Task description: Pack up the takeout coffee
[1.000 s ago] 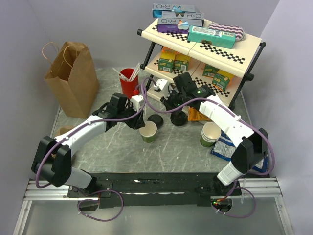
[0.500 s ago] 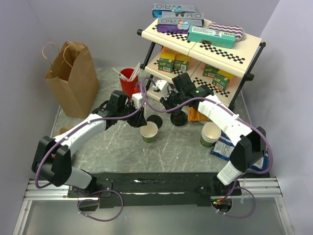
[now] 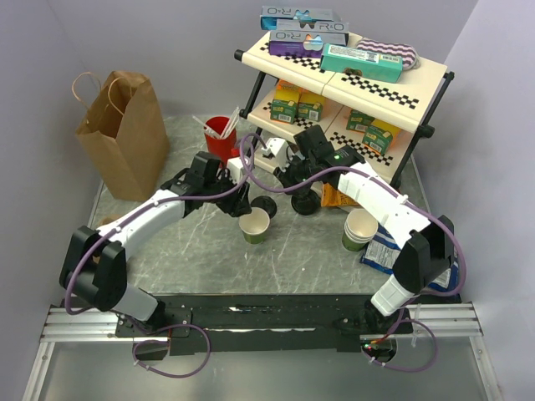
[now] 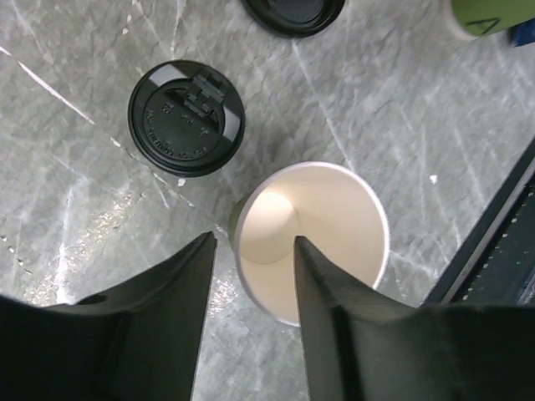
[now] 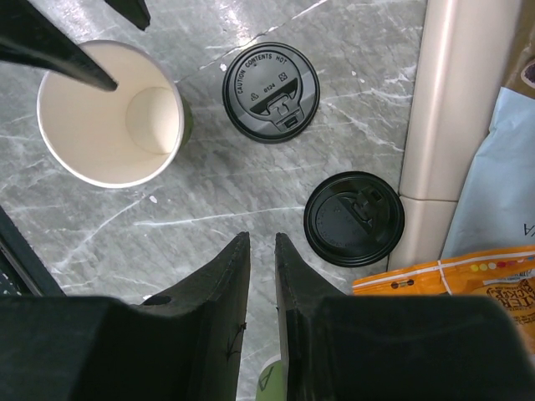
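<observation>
Plainly, a loose black lid lies flat on the grey table [image 3: 309,251], just beside the pale lower board of the shelf [image 3: 376,83] and near an orange snack packet [image 5: 451,292]. From the right wrist only the black lid shows; the top view gives no cup body under it. Neither gripper touches it.

I judge it light and easily crushed. The plastic is thin and will give under a hard pinch. The sound hold looks to be by the lid's own edge, with gentle pressure.

Another loose lid [image 5: 270,92] lies flat on the table near it, and past that stands an open cup [image 4: 311,238], lidless and pale inside. The left gripper [image 4: 253,242] hangs over this cup with jaws spread, one finger outside the wall and one over the inside, pinching nothing. The right gripper [image 5: 262,236] hovers over bare table between the two loose lids. Its jaws are a narrow slit apart with nothing between the tips — too narrow for the cup as they stand. The brown paper bag [image 3: 125,138] sits well apart, at the far left.
</observation>
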